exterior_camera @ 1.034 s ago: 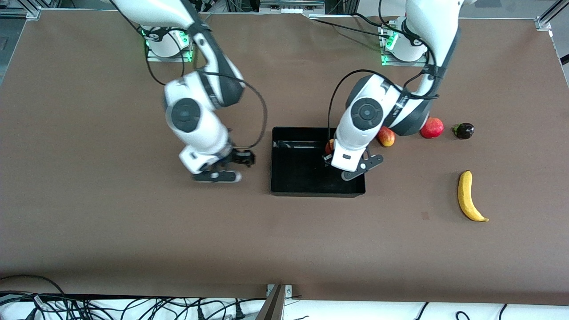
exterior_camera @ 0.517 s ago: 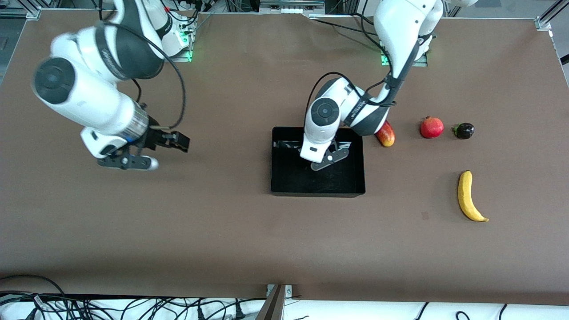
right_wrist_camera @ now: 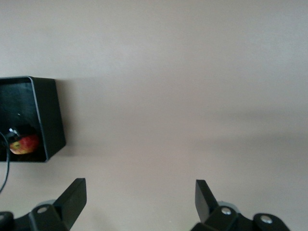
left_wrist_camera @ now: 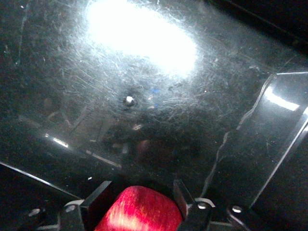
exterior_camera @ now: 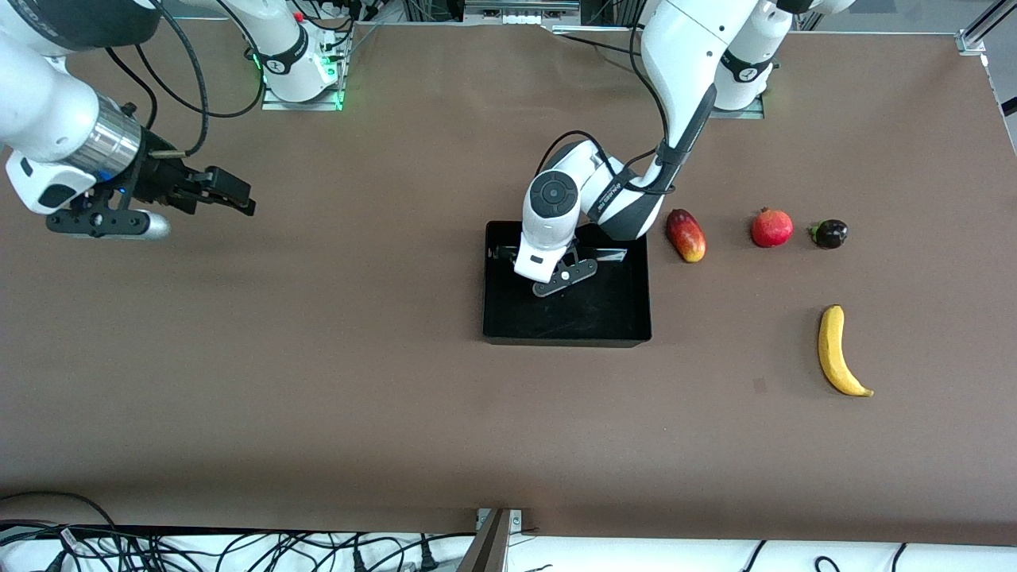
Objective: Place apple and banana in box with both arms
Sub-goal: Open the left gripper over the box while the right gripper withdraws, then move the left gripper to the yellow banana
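From the front, the left gripper (exterior_camera: 556,274) is reaching down into the rectangular black plastic box (exterior_camera: 628,318); the long yellow banana (exterior_camera: 838,352) is lying well apart, toward the left arm's end.

In the left wrist view, the small red apple (left_wrist_camera: 137,209) is sitting clamped between the black fingers (left_wrist_camera: 98,202) above the box's glossy floor.

In the right wrist view, the right gripper (right_wrist_camera: 139,197) is hanging spread wide and empty over bare table.
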